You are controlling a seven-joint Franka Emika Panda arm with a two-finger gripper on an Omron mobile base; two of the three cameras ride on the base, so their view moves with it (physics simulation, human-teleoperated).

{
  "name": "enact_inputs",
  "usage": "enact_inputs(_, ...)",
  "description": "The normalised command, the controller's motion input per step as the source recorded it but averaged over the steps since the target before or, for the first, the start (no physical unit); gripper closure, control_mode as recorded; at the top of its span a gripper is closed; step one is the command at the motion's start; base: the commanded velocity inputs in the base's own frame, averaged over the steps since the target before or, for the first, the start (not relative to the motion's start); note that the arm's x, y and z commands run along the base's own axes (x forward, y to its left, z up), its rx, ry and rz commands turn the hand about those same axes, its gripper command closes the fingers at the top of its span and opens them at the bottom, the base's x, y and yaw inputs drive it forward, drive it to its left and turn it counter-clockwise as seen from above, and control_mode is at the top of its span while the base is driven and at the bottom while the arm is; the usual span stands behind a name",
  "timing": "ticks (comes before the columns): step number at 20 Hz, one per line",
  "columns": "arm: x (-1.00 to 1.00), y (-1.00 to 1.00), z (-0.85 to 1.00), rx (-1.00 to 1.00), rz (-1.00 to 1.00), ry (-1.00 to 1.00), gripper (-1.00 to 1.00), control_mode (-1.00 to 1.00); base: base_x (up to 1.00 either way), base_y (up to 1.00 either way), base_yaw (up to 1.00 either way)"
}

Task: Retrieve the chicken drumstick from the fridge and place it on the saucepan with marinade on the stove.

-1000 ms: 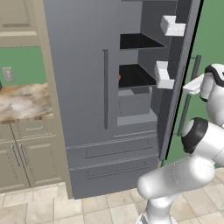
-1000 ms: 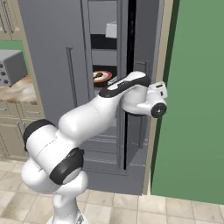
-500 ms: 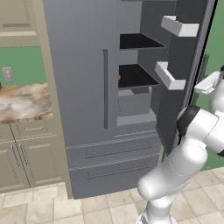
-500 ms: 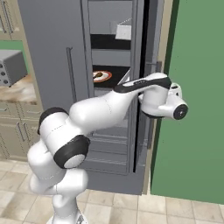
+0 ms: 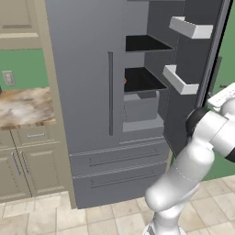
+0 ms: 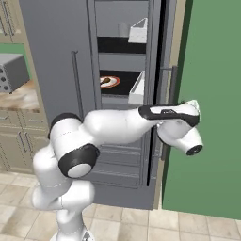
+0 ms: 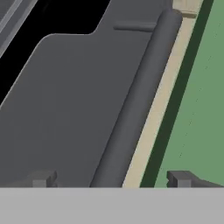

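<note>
Hand view: your claw (image 7: 111, 179) stood wide open, empty, one fingertip (image 7: 42, 178) over the grey door face and the other over the green wall (image 7: 197, 87). The round bar handle (image 7: 138, 96) ran between them, up and away, touched by neither that you could see.

Left base view: the fridge (image 5: 87, 105) had its right door (image 5: 193, 69) swung wide, edge toward you, two white bins (image 5: 180, 79) on its inner side. The left door was shut, with its long handle (image 5: 110, 94) upright. A small orange speck (image 5: 125, 81) showed at the left edge of the middle shelf; too small to call it the drumstick with certainty. Two drawers (image 5: 120, 170) sat closed below. A marbled counter (image 5: 23, 106) lay to the left over beige cabinets.

Right base view: your arm reached across to the door's outer edge, hand by the handle. A plate (image 6: 109, 82) with something brown sat on a dark shelf inside.
</note>
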Motion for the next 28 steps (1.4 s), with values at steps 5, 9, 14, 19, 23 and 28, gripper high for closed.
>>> enact_inputs(5,-0.74,0.42,0.11,-0.02,-0.25,-0.23,-1.00,-1.00,0.00,0.00,0.00)
enact_inputs(9,-1.00,-0.02,0.90,0.00,-0.26,-0.01,-1.00,-1.00,0.00,0.00,0.00)
enact_inputs(14,-0.99,0.05,1.00,-0.01,-0.29,0.18,-1.00,-1.00,0.00,0.00,0.00)
enact_inputs(19,-0.75,0.36,0.86,-0.04,-0.31,0.44,-1.00,-1.00,0.00,0.00,0.00)
enact_inputs(23,-0.58,0.51,0.61,-0.05,-0.34,0.57,-1.00,-1.00,0.00,0.00,0.00)
enact_inputs(28,-0.63,0.67,0.09,-0.02,-0.31,0.35,-1.00,-1.00,0.00,0.00,0.00)
